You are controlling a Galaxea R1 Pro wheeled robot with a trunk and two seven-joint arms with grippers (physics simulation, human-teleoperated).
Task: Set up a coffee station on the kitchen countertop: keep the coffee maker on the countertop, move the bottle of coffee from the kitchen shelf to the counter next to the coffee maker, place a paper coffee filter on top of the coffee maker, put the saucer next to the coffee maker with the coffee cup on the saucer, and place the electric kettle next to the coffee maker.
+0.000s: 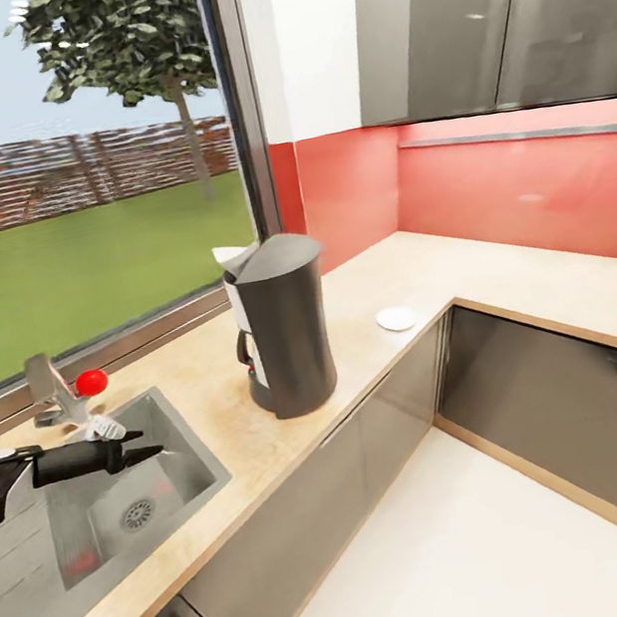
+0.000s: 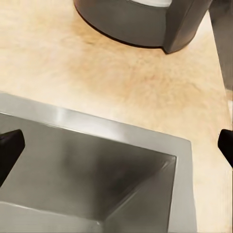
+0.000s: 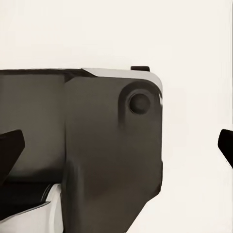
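- We see the coffee maker [image 1: 284, 325] standing upright on the countertop [image 1: 506, 279] beside the window, with a white paper coffee filter [image 1: 232, 257] showing at its top, toward its ten o'clock edge.
- The saucer [image 1: 396, 318] lies flat on the countertop near the coffee maker, at about its three o'clock, apart from it and with nothing on it.
- Our left gripper [image 1: 122, 456] hovers over the sink [image 1: 185, 441], at about eight o'clock from the coffee maker; its fingers are spread wide, with nothing between them.
- In the left wrist view the coffee maker's base [image 2: 141, 24] sits beyond the sink's rim [image 2: 121, 131].
- Our right gripper [image 3: 116, 145] has its fingertips far apart and empty, over pale floor and part of the robot's own body [image 3: 97, 145].
- We judge the cup, bottle and kettle are yet to be fetched.
- To do this step well, we should lift the left arm clear of the sink before turning, keep both arms tucked, and avoid brushing the coffee maker so the filter stays put.
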